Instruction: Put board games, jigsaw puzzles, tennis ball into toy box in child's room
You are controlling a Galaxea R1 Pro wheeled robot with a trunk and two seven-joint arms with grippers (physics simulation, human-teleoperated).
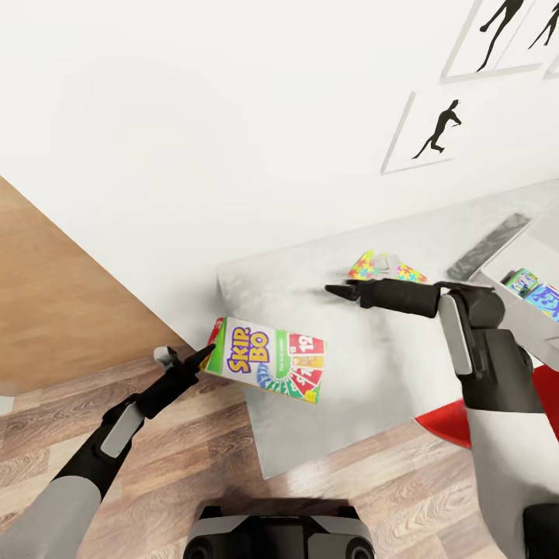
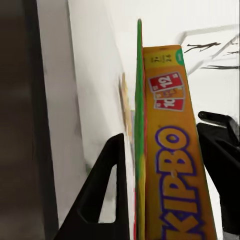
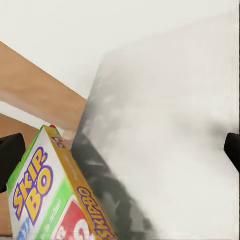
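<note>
My left gripper (image 1: 208,353) is shut on the left edge of a green, red and yellow Skip-Bo board game (image 1: 272,361), held tilted over the near-left corner of the light grey table (image 1: 349,334). In the left wrist view the box (image 2: 170,150) stands edge-on between the black fingers (image 2: 105,190). My right gripper (image 1: 341,291) hovers open over the table, pointing left, with nothing in it. Just behind it lie the jigsaw puzzles (image 1: 380,268). The toy box (image 1: 528,248) sits at the far right with two printed game boxes (image 1: 539,295) inside. The right wrist view shows the held board game (image 3: 45,200) beside the table's corner (image 3: 175,125).
A white wall with black silhouette pictures (image 1: 439,132) runs behind the table. A brown wooden panel (image 1: 62,295) stands at the left. The table's dark grey section (image 1: 489,244) lies beside the toy box. A red object (image 1: 442,423) sits low at the right, over wood-plank floor (image 1: 194,458).
</note>
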